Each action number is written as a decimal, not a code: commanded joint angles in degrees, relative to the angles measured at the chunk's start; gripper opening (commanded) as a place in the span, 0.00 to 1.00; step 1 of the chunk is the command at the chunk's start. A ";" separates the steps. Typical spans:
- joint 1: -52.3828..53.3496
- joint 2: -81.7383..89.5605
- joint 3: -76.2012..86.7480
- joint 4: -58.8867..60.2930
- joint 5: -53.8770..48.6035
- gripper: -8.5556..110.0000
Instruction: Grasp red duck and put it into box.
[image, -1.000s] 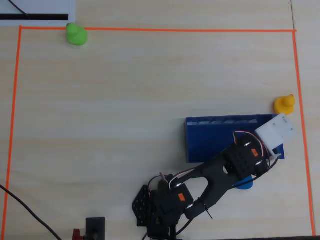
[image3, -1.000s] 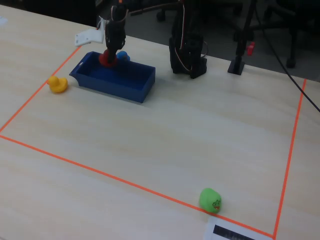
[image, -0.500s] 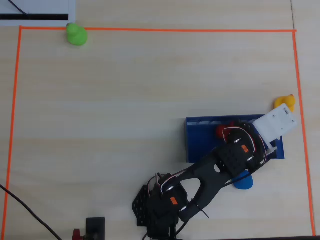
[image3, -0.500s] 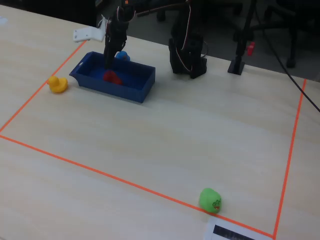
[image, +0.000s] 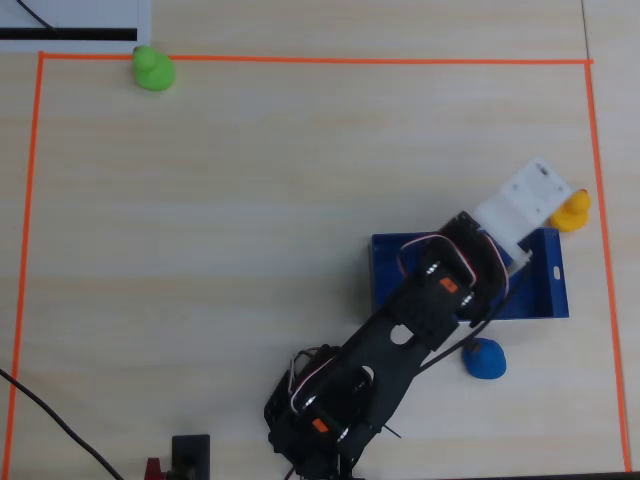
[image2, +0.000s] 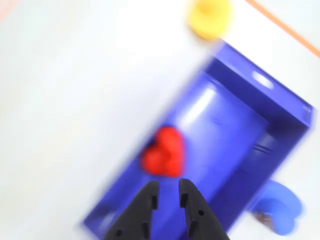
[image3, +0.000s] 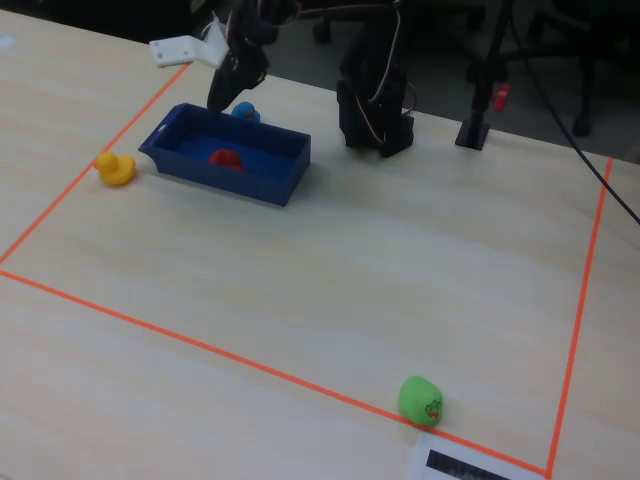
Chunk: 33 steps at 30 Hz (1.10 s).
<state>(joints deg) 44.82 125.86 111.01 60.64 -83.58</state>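
The red duck (image3: 225, 157) lies inside the box (image3: 276, 177), on its floor near the middle, free of the arm. The gripper (image2: 166, 195) hangs above the box, empty, its two dark fingers nearly together with only a narrow gap between the tips. In the fixed view a yellow duck (image3: 115, 168) sits just left of the box, a blue duck (image3: 246, 112) just behind it, and a green duck (image3: 420, 399) far off on the orange tape line (image3: 200, 345).

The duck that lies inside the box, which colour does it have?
Red. The duck in the blue box shows best in the wrist view.
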 joint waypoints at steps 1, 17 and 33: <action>-17.93 10.37 3.60 1.05 1.58 0.07; -43.68 58.54 65.74 2.11 -11.43 0.07; -43.95 63.81 67.24 16.35 -8.70 0.07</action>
<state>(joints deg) -0.18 189.67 178.42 75.15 -92.99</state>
